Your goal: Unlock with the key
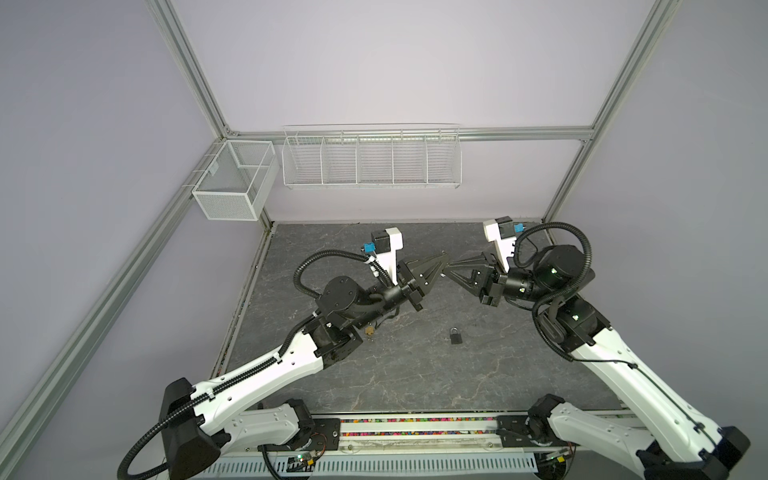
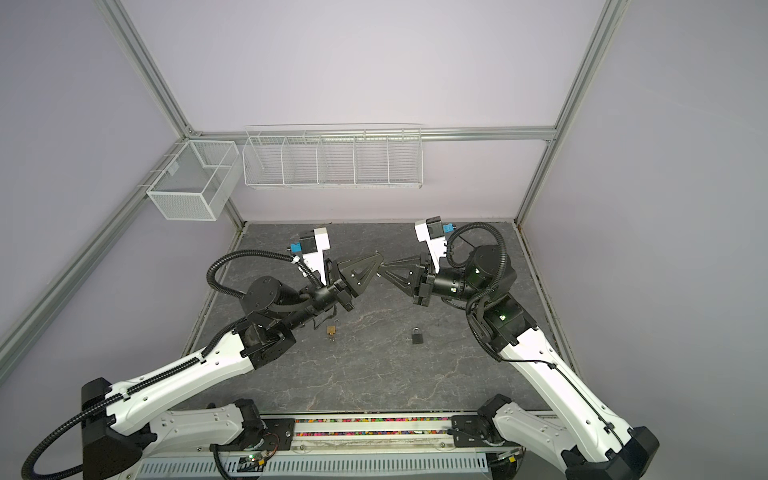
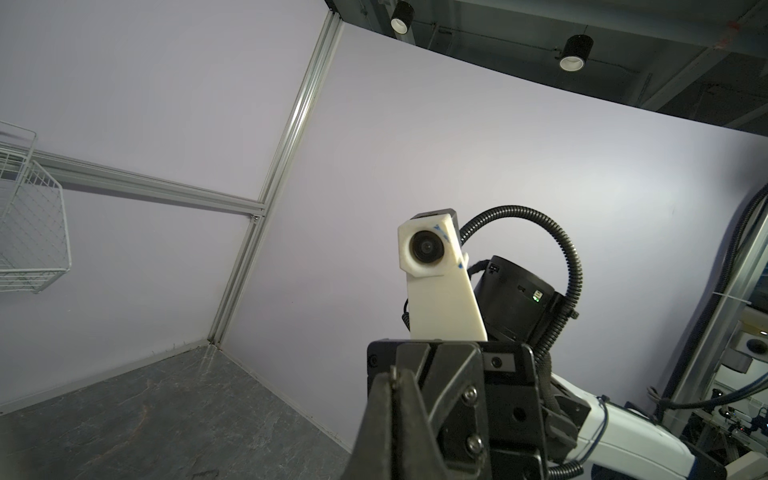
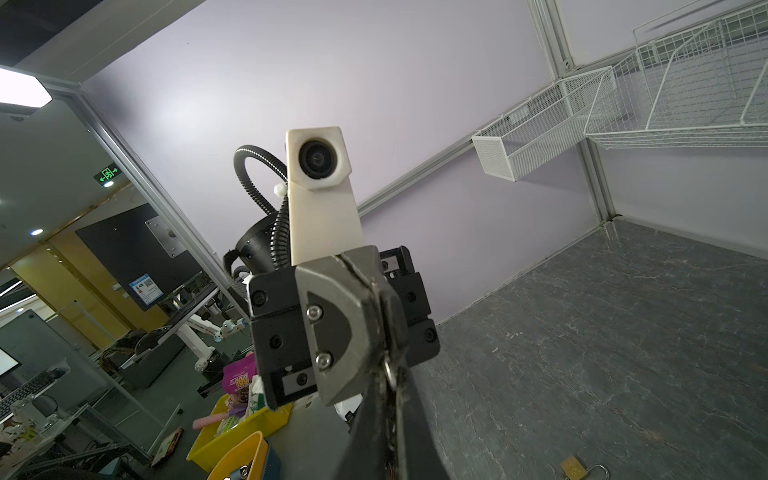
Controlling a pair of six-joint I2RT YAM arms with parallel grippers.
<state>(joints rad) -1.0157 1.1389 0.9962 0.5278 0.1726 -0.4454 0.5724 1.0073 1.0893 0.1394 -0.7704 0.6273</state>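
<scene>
My left gripper [image 1: 443,262] and right gripper [image 1: 448,270] meet tip to tip in mid-air over the back of the table, in both top views. In the right wrist view the key's silver ring [image 4: 389,371] is pinched at the tip of my shut right gripper [image 4: 388,376]. A small piece of the key's metal [image 3: 393,375] shows between the tips of my shut left gripper [image 3: 392,380] in the left wrist view. A black padlock [image 1: 456,336] [image 2: 417,336] lies on the table nearer the front, below both grippers.
A brass padlock [image 1: 369,331] [image 2: 331,330] [image 4: 575,467] lies on the dark stone table [image 1: 415,374] beside the left arm's elbow. A white mesh box [image 1: 232,185] and a white wire rack [image 1: 372,160] hang on the walls at the back.
</scene>
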